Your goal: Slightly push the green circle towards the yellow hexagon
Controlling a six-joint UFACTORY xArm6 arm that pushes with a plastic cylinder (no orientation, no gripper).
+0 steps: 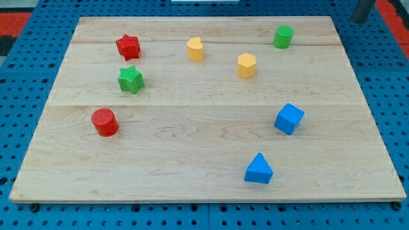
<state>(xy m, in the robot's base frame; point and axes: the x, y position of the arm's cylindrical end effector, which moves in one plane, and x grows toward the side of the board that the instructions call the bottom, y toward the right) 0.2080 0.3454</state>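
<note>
The green circle (283, 36) stands near the board's top right corner. The yellow hexagon (246, 65) sits below and to the left of it, a short gap apart. My tip (362, 21) shows as a dark rod end at the view's top right, off the wooden board (204, 147), well to the right of and slightly above the green circle. It touches no block.
A yellow heart (195, 48) lies left of the hexagon. A red star (128, 46), a green star (130, 79) and a red circle (104, 122) are at the left. A blue cube (289, 119) and a blue triangle (258, 169) are at the lower right.
</note>
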